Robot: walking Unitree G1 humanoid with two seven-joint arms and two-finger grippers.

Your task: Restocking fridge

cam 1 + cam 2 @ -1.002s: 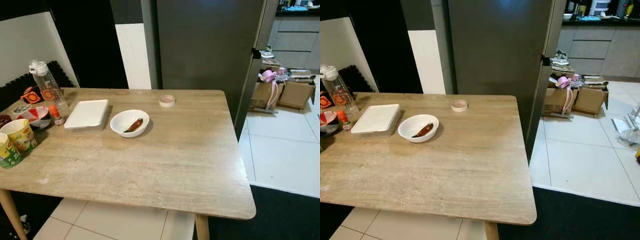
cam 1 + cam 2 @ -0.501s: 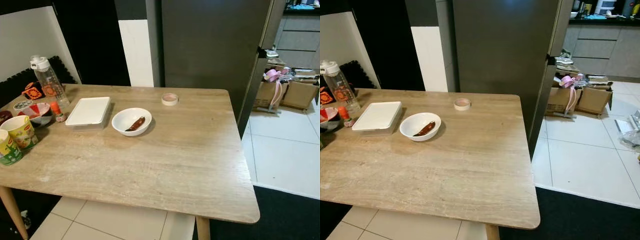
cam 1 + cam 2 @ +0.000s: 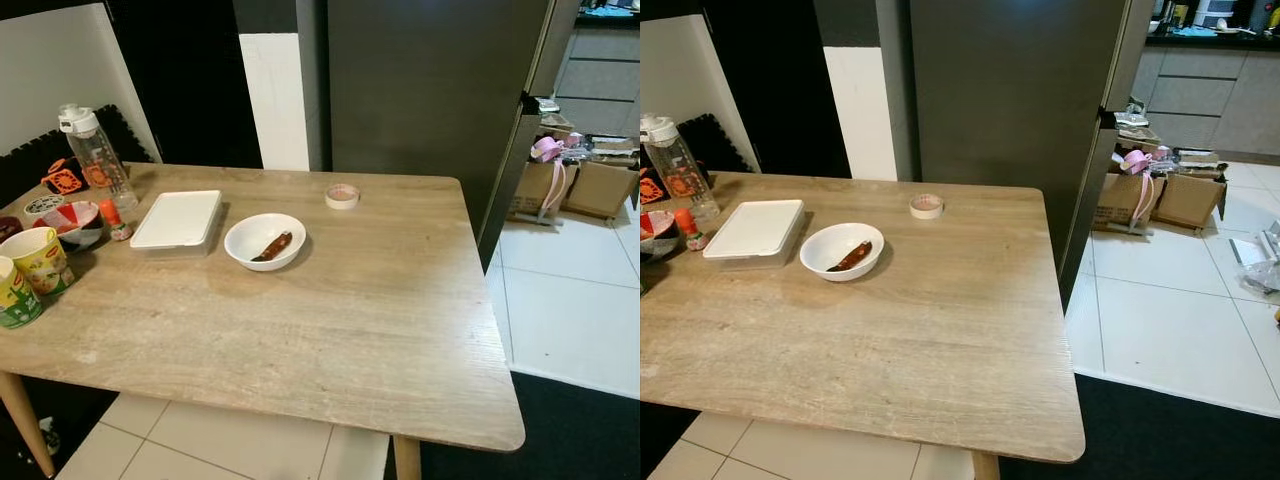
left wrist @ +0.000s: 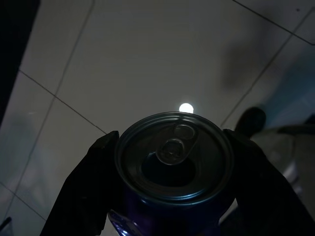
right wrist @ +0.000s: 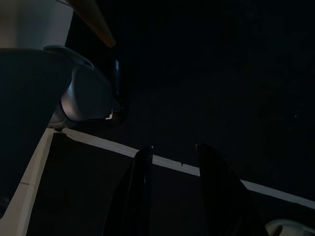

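One drink can [image 4: 174, 162], clenched between the left gripper [image 4: 174, 196] fingers above floor tiles, well short of the closed fridge [image 3: 430, 90] beyond the table [image 3: 330, 330]; right gripper [image 5: 172, 162] slack, holding nothing; risk: can slipping if jolted while walking.

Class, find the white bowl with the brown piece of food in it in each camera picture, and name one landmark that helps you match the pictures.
Left eye view: the white bowl sits on the wooden table, just right of the white lidded container.
Right eye view: same spot, drawn further left in the picture.
Left wrist view: not in it.
Right wrist view: not in it.
Shared landmark: the roll of tape behind the bowl.
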